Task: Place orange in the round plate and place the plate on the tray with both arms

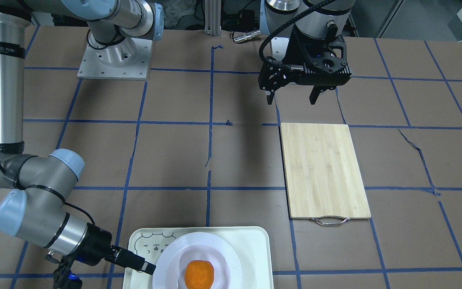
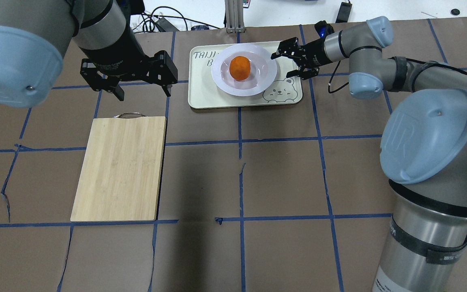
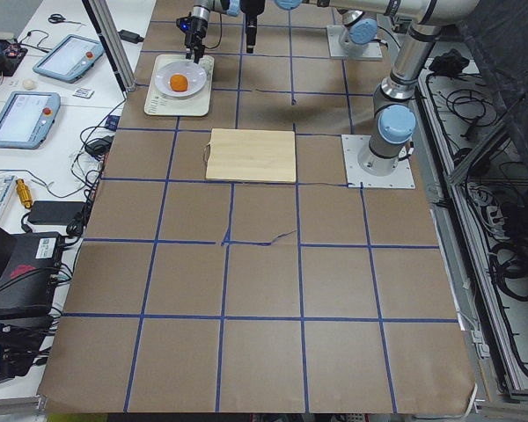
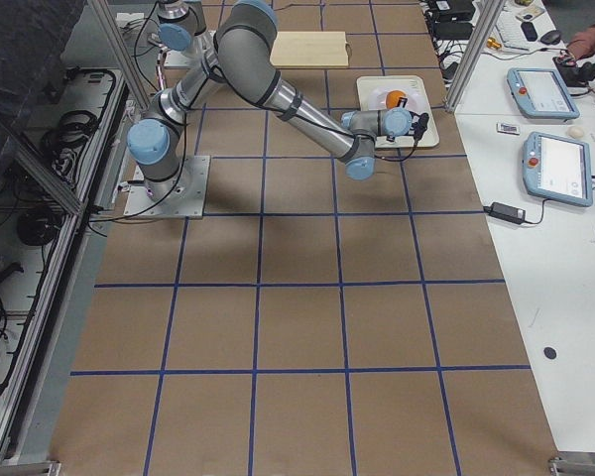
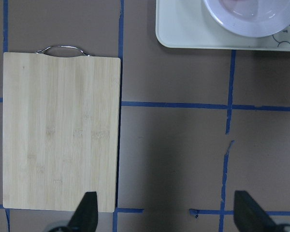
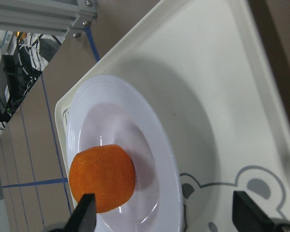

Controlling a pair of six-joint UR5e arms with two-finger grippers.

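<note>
The orange (image 2: pixel 240 67) lies in the sunken centre of the round plate (image 2: pixel 258 83), and the plate sits on the tray (image 2: pixel 201 97) at the table's far edge. My right gripper (image 2: pixel 283 65) is open, lying low at the plate's right rim with nothing held. Its wrist view shows the orange (image 6: pixel 102 178), the plate (image 6: pixel 154 145) and the tray (image 6: pixel 222 96) just ahead of the spread fingers. My left gripper (image 2: pixel 144 94) hangs open and empty above the table, left of the tray. In the front view the orange (image 1: pixel 199 274) is at the bottom edge.
A bamboo cutting board (image 2: pixel 120 168) with a metal handle lies on the left half, just below my left gripper. Blue tape lines cross the brown table cover. Tablets and cables sit on a side bench beyond the tray's end.
</note>
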